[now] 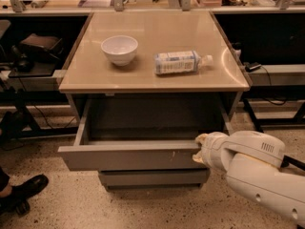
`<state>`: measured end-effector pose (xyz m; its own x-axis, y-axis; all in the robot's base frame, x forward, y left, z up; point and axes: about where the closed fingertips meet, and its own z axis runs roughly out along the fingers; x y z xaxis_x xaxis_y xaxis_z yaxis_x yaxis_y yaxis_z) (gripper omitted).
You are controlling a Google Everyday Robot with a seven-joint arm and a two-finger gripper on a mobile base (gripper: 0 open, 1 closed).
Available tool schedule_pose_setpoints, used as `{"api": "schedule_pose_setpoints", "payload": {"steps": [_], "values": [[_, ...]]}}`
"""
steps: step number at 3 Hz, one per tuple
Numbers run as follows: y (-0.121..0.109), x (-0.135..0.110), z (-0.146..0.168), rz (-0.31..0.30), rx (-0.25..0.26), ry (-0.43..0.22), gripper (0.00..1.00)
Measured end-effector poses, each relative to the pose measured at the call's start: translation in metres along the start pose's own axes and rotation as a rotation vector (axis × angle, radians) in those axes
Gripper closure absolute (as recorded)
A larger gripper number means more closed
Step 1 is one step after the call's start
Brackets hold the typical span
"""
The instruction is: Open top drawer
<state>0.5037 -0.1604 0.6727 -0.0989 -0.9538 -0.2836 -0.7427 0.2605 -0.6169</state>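
Note:
The top drawer (128, 156) is a wide grey metal drawer under the beige tabletop. It stands pulled out, and its dark inside shows. Its flat front has small pale scratch marks right of centre. My gripper (199, 149) is at the right end of the drawer front, at its top edge. The white arm behind it comes in from the lower right. The gripper's fingers are in view.
A white bowl (119, 49) and a plastic bottle (180, 62) lying on its side rest on the tabletop (152, 78). A narrower grey drawer (152, 178) sits shut below. A person's black shoe (21, 192) is on the floor at the left. Shelving flanks both sides.

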Motion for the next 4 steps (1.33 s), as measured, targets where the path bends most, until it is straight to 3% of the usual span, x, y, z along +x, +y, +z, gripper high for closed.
{"api": "schedule_pose_setpoints", "payload": {"steps": [4], "values": [[0.011,0.006,-0.014,0.013,0.012,0.000,1.00]]}}
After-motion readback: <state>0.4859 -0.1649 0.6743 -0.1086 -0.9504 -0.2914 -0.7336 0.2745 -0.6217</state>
